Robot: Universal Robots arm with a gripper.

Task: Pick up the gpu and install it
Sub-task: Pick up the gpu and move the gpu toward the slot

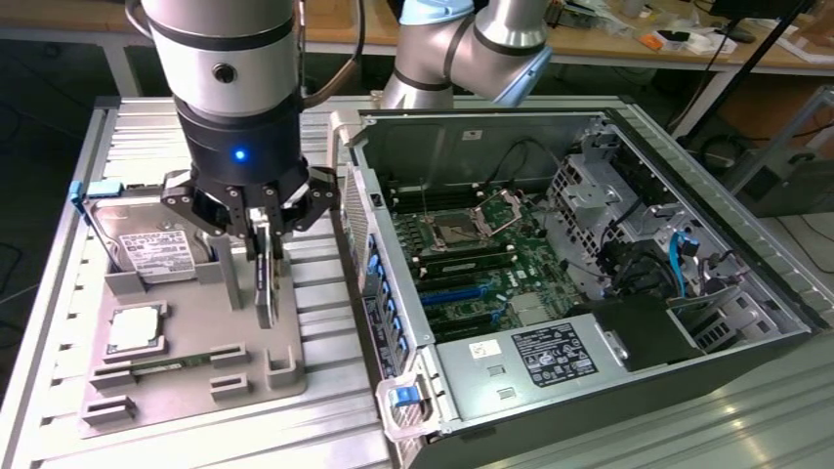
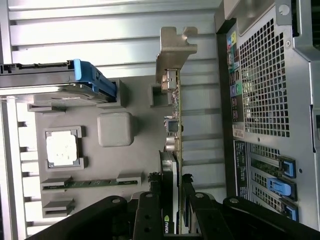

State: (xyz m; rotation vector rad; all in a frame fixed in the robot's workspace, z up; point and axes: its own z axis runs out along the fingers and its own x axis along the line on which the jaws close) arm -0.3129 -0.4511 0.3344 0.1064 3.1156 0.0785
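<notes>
fingers (image 2: 148,217) clamped on upright gpu (image 1: 266,281); its faces edge-on, hidden; top edge buried between fingers

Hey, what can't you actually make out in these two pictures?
Graphics card, exterior view: seen edge-on, top hidden by the hand; fan face unseen.
Hard drive label, exterior view: print too small to read.
Computer case, wrist view: cut off by the picture's edge.

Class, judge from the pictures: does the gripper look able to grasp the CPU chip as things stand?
Probably not. The gripper is shut on the gpu, so its grip is taken. The CPU chip itself lies uncovered on the tray.
</notes>
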